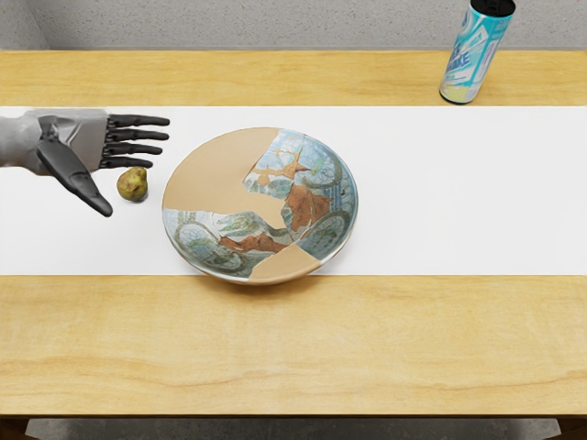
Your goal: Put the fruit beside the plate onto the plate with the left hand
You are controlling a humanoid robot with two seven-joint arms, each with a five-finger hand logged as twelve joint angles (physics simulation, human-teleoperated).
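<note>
A small yellow-green pear lies on the white runner just left of the plate, a wide shallow dish with tan, blue and rust patches. My left hand comes in from the left edge and hovers over the pear's left side. Its fingers stretch straight toward the plate, and the thumb points down to the left of the fruit. The hand is open and holds nothing. The pear sits apart from the plate's rim. No right arm shows.
A tall blue-and-white can stands at the back right on the wooden table. The white runner crosses the table's middle under the plate.
</note>
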